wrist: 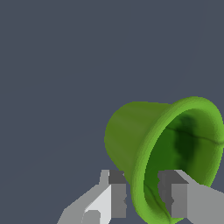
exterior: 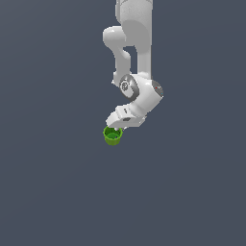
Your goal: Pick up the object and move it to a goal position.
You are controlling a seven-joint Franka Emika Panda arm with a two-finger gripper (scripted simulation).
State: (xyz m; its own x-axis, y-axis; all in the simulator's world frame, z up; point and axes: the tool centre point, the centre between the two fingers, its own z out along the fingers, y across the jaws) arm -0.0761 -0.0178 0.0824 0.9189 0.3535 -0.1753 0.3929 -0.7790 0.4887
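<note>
Pincer clamps green cup by its rim.

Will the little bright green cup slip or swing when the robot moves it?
The small bright green cup may pivot, since the white gripper pinches only its thin rim, one finger inside, one outside. Its smooth, tapered wall looks slippery. Hollow and thin, it is probably light, so a gentle grip might hold.
</note>
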